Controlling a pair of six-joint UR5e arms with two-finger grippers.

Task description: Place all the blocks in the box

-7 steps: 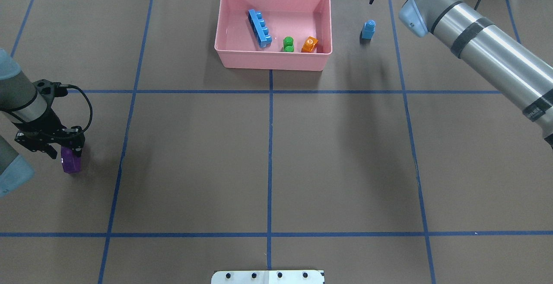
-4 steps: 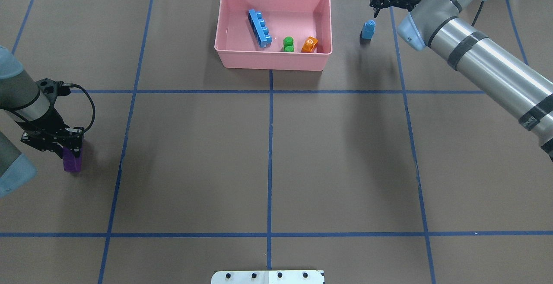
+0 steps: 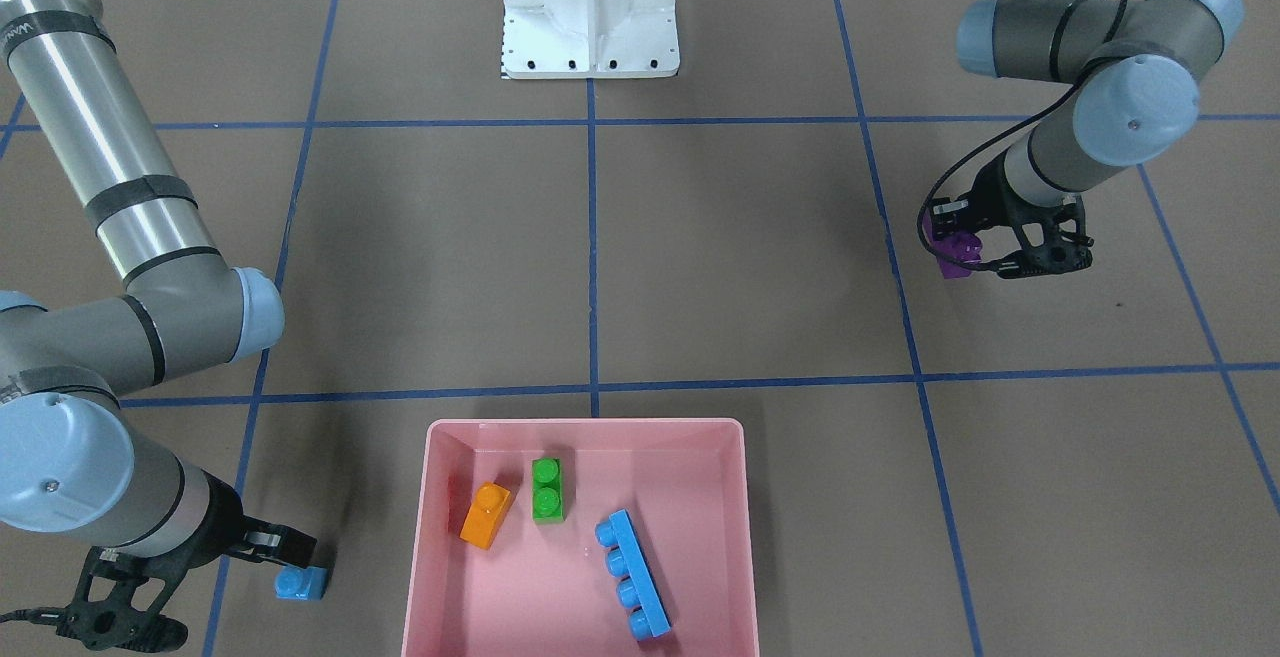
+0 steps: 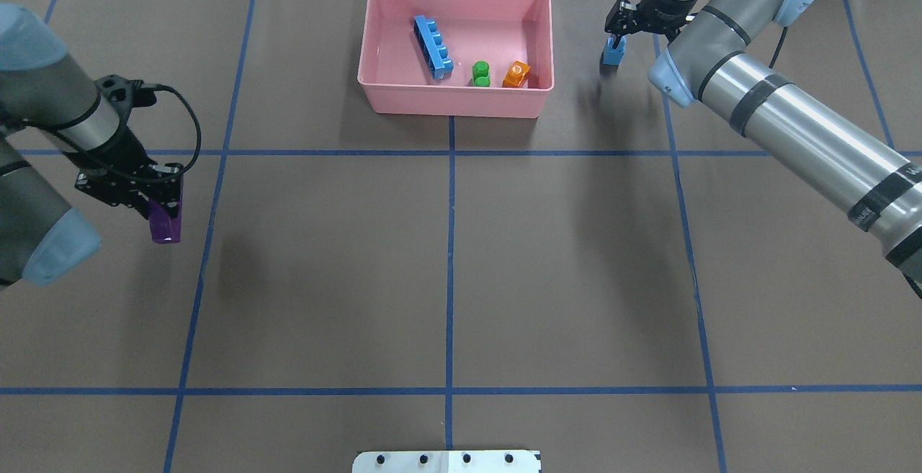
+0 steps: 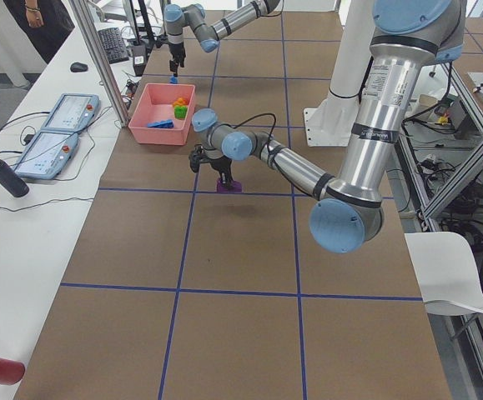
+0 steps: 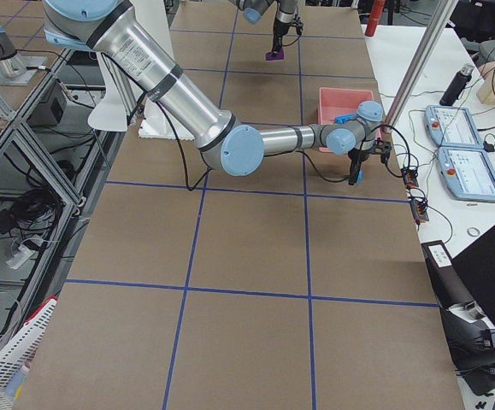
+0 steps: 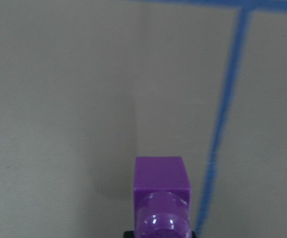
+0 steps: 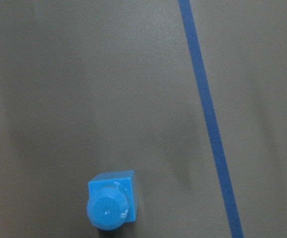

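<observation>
Lifting the purple block (image 4: 165,224) clenched in my left gripper (image 4: 162,206), I drop the released right gripper (image 4: 618,32) over the small blue block (image 4: 613,53), the last two outside the box (image 4: 454,102).

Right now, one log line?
left tool shut on purple plastic brick | right tool at small blue plastic brick | pink plastic tray: three bricks

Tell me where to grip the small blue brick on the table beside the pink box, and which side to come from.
Grip the small blue brick on its square body below the stud, across two opposite flat faces, coming straight down. It stands upright, stud up, apart from the box, so there looks to be room on either side; the round stud would likely slip.
</observation>
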